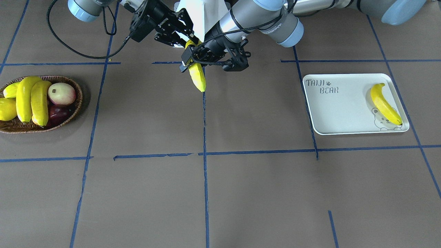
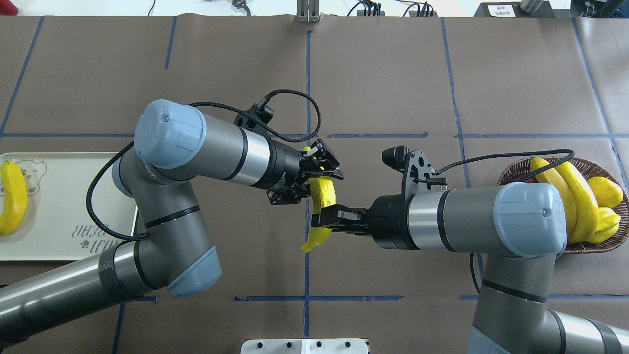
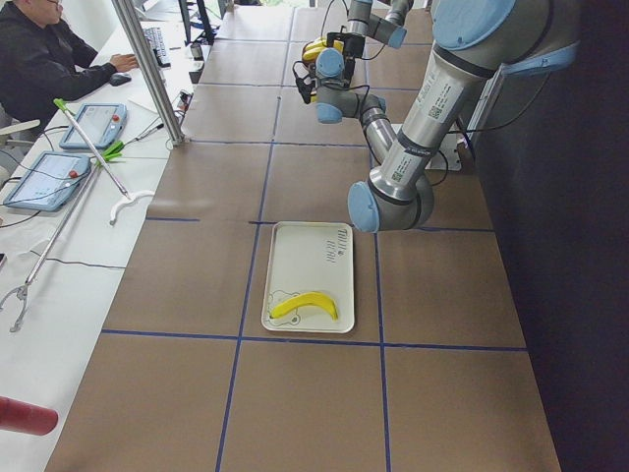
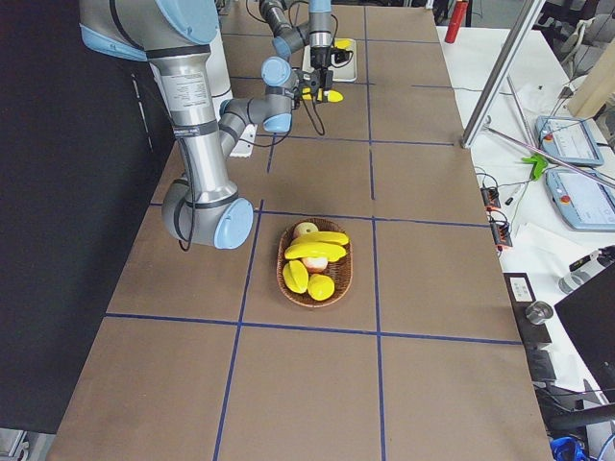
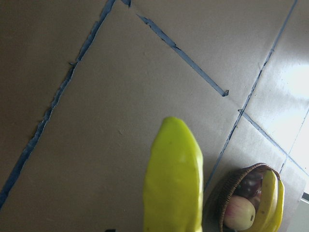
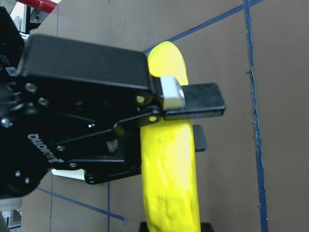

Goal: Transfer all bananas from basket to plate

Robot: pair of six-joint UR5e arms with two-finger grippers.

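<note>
Right tool (image 6: 197,118) clamping banana (image 6: 169,159) midair, grip clearest from right wrist

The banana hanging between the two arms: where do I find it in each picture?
Front-facing: held banana at top centre.
Overhead: held banana at centre.
Exterior left: held banana far off, top centre.
Exterior right: held banana far off, top centre.
Left wrist: held banana at bottom centre, close.
Right wrist: held banana fills the middle.
Shared landmark: the blue tape line beside it.
</note>
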